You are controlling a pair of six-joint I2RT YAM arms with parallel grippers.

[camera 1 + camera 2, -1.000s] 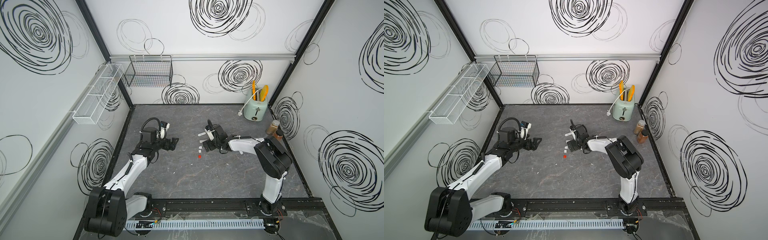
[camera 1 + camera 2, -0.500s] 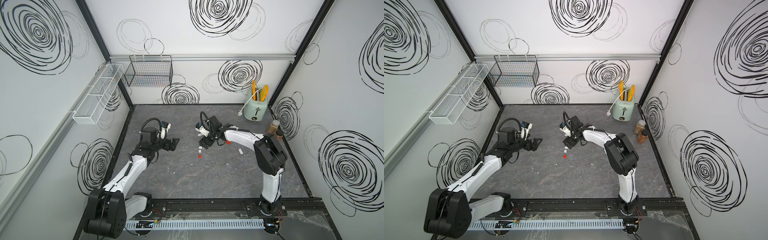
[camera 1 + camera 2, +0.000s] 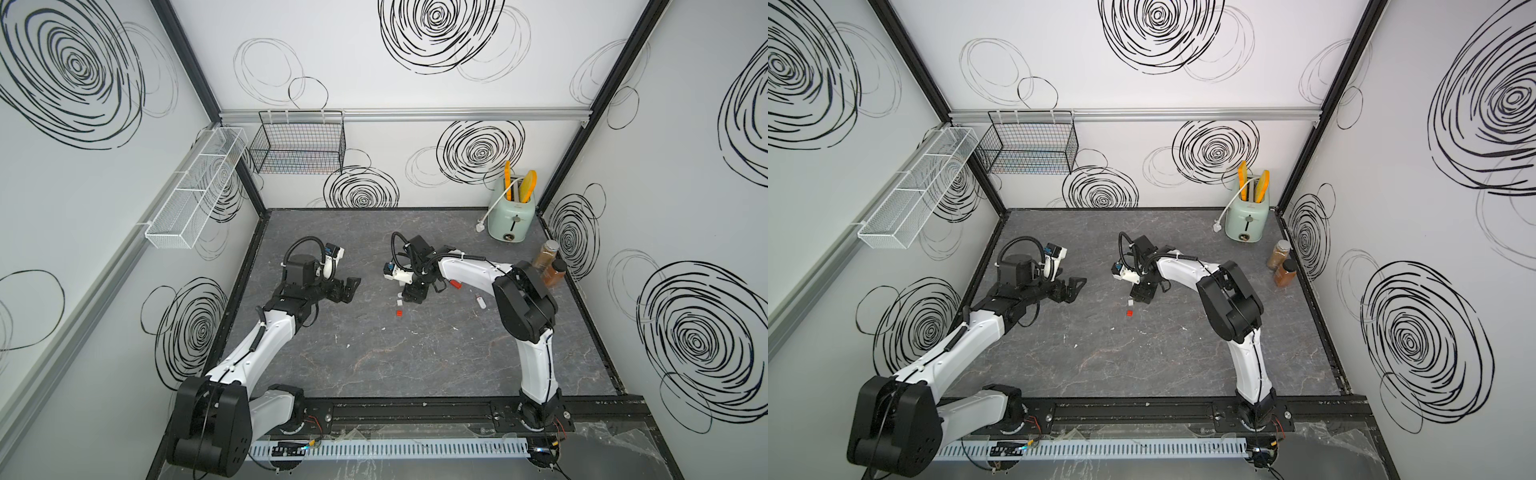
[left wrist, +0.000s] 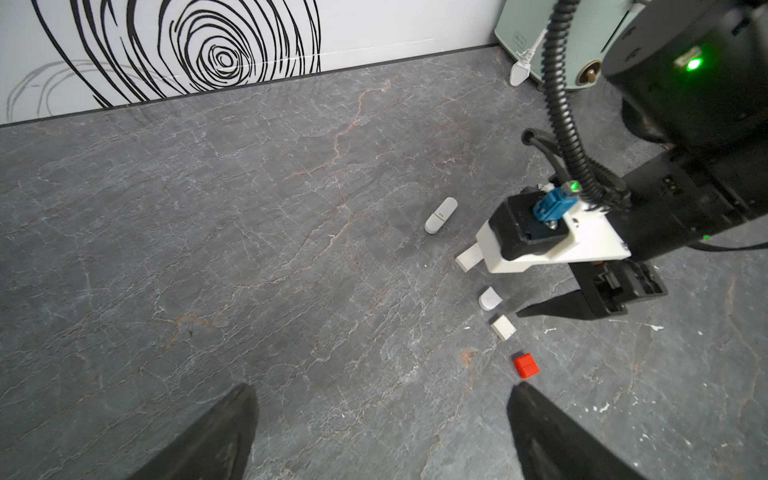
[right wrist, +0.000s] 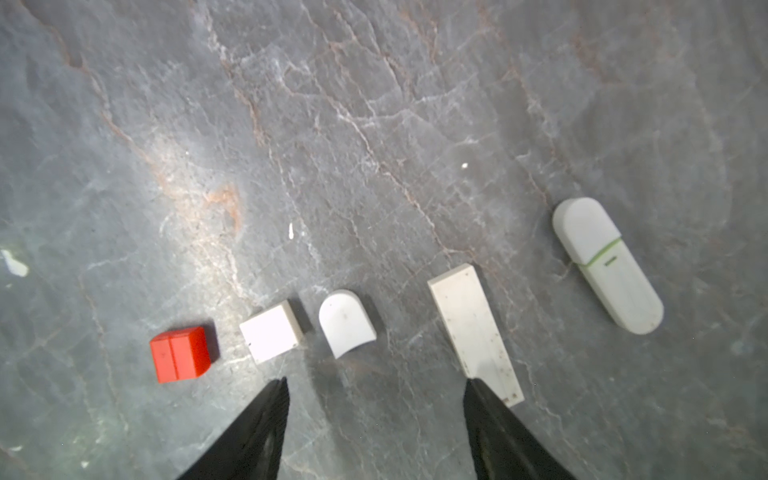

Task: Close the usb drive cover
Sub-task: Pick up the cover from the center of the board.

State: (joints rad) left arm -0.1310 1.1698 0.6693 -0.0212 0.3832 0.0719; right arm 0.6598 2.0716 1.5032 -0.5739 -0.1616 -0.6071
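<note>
In the right wrist view a row lies on the grey table: a red cap point(image 5: 179, 353), a square white cap point(image 5: 272, 331), a rounded white cap point(image 5: 347, 323), a bare white usb drive body point(image 5: 473, 328) and a capped white drive with a green line point(image 5: 609, 264). My right gripper point(image 5: 376, 382) points down at the row, open and holding nothing. The rounded cap lies just ahead of the gap, and one fingertip overlaps the end of the bare body. In both top views the right gripper point(image 3: 415, 293) point(image 3: 1144, 293) hovers by the caps. My left gripper point(image 4: 382, 395) point(image 3: 351, 289) is open and empty, off to the left.
A red drive point(image 3: 456, 284) and a white drive point(image 3: 481, 301) lie right of the right gripper. A mint toaster point(image 3: 512, 216) and two spice jars point(image 3: 548, 262) stand at the back right. Wire baskets point(image 3: 297, 145) hang on the back and left walls.
The right forearm has swung up and toward the back, uncovering the two drives on its right. Its gripper now tips down over the caps. The left arm has not moved.
</note>
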